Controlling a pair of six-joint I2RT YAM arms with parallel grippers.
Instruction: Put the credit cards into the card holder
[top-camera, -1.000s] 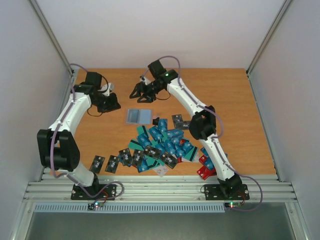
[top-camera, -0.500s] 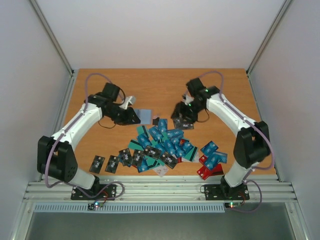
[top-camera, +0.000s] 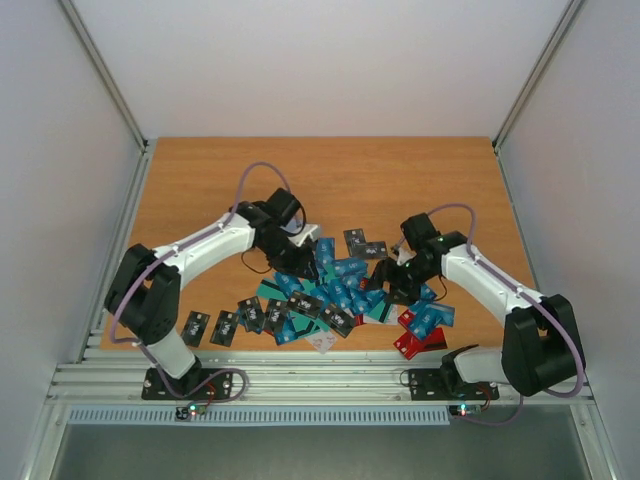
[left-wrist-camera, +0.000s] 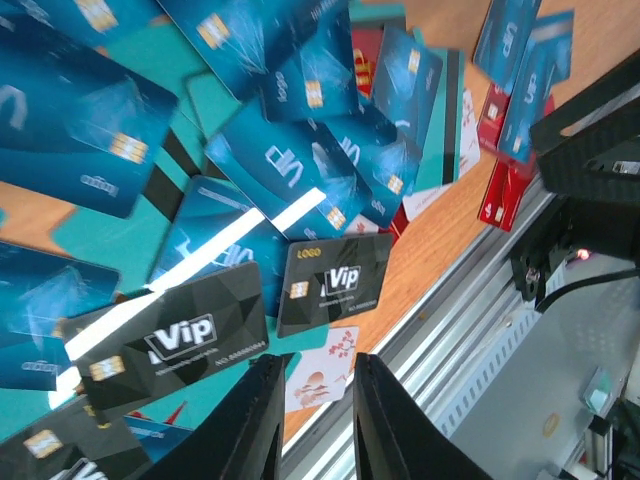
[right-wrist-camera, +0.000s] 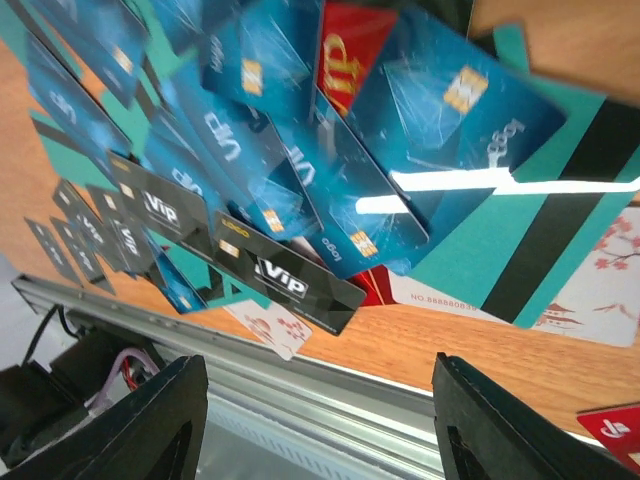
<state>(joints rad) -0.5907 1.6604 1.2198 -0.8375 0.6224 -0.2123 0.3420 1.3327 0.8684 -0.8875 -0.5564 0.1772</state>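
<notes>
Left pincer (left-wrist-camera: 312, 395) narrowly apart, right pincer (right-wrist-camera: 315, 375) wide apart, both empty above the cards (top-camera: 335, 285), whose overlap risks a double pick.

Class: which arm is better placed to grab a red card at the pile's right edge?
Right. The right arm ends beside the red cards, jaws wide open; the left arm is across the pile.

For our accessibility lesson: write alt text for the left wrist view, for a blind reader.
Overlapping blue and teal credit cards fill the left and upper middle of the frame, two black VIP cards nearest the left end effector, whose fingers stand slightly apart, empty.
</notes>
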